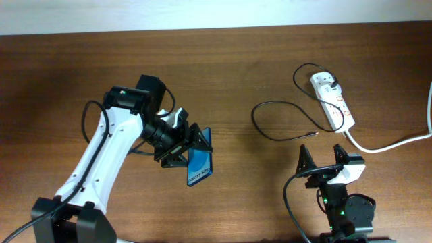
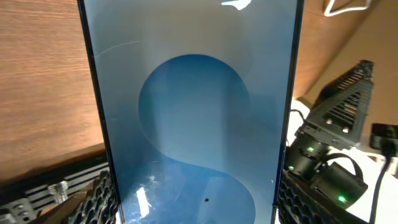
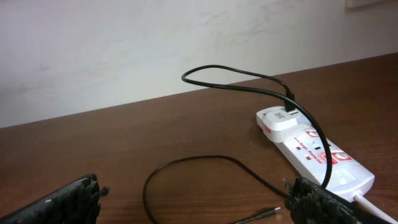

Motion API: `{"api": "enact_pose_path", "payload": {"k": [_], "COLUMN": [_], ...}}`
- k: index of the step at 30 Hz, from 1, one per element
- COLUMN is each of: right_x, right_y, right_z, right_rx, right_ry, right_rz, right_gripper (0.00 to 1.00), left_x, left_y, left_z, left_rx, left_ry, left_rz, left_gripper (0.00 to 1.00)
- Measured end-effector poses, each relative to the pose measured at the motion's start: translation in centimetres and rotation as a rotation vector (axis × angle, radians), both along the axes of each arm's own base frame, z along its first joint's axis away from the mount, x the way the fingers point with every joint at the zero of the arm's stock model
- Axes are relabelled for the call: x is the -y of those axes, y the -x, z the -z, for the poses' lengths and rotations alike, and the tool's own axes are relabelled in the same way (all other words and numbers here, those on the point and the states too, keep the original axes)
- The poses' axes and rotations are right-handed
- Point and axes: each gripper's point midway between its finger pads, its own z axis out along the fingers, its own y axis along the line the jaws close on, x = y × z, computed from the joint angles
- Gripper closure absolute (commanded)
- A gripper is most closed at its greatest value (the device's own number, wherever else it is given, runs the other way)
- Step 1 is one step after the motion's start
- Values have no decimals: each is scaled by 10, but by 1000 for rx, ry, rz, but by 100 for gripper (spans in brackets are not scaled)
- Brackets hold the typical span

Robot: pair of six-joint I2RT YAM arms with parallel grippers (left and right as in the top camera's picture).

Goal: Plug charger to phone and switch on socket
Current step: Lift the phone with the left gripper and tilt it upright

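At center frame my left gripper [image 1: 186,146] clamps the lit phone [image 1: 200,160], while at lower right my right gripper [image 1: 322,162] hangs fingers apart near the loose tip of the charger [image 3: 194,157].

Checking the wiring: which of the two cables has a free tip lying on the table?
The thin black charger; its tip lies loose on the wood, whereas the thick white cord runs off frame.

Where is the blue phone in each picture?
Overhead: the phone is left of the middle, held in the left claw.
Left wrist: the phone fills most of the picture, with its screen facing the camera.
Right wrist: not in it.
Shared landmark: the brown wooden table, seen in all three.
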Motion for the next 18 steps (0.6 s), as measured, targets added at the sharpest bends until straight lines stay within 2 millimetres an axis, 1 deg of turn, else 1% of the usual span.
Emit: {"api": "enact_pose_path", "payload": {"k": [9,13,18], "right_x": [0,0,0], "right_y": [0,0,0], "right_z": [0,0,0], "right_rx": [0,0,0], "right_ry": [0,0,0], "right_rz": [0,0,0], "right_gripper": [2,2,2], "left_x": [4,6,6], "left_y": [-1,-7,-9], "left_z": [-3,-3,-3], "left_rx": [-8,5,2], "left_ry": [23,30,31], "left_rz": [-14,-34,-42], "left_gripper": [68,67,67]}}
